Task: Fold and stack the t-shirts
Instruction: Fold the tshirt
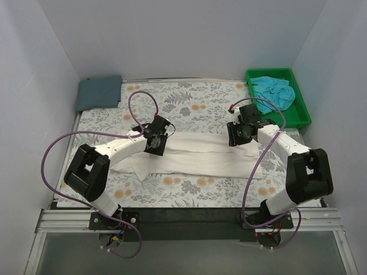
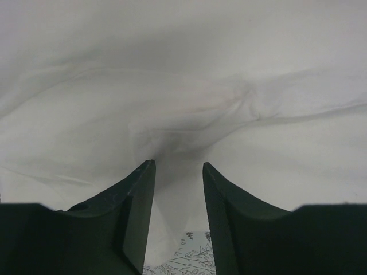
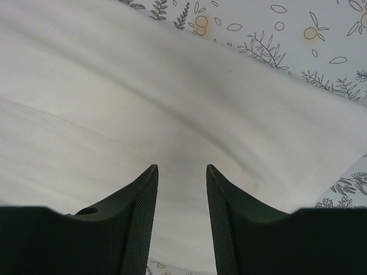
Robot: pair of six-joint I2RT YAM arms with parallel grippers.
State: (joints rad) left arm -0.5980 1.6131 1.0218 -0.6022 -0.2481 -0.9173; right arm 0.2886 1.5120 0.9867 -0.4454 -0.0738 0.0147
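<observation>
Left claw [image 1: 153, 144] and right claw [image 1: 237, 137] each look open just above the white shirt's [image 1: 200, 156] far edge, with bare floral cover [image 1: 195, 103] beyond it, up to the back wall [image 1: 183, 40].

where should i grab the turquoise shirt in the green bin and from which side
Pinch a raised fold near the middle of the turquoise shirt, coming straight down from above. It lies crumpled in a heap inside the green bin, whose walls would likely block a sideways approach.
</observation>
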